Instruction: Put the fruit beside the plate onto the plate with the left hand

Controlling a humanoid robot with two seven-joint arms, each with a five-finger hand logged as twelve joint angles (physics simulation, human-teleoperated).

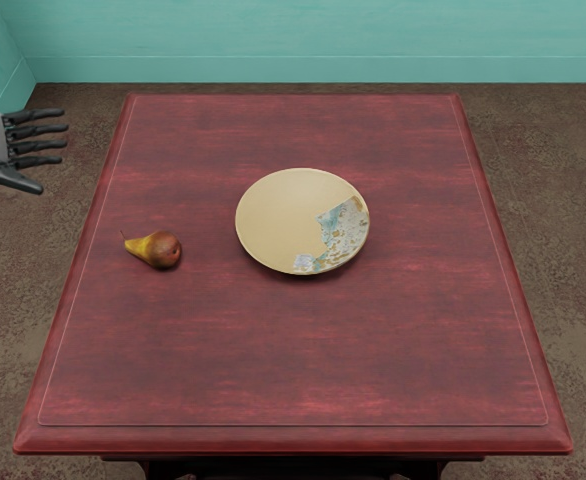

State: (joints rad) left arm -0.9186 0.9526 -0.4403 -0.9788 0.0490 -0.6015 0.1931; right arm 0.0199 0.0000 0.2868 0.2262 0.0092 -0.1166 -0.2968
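A yellow-and-red pear (pixel 155 249) lies on its side on the left part of the red wooden table, its stem pointing left. To its right, a short gap away, sits a round cream plate (pixel 283 212) with a blue-grey patterned patch on its right side; nothing lies on it. My left hand (pixel 25 148) hovers off the table's left edge, up and to the left of the pear, its dark fingers (pixel 39 130) spread straight and holding nothing. The right hand does not show.
The red table (pixel 293 350) fills most of the view, with brown carpet around it and a teal wall at the back.
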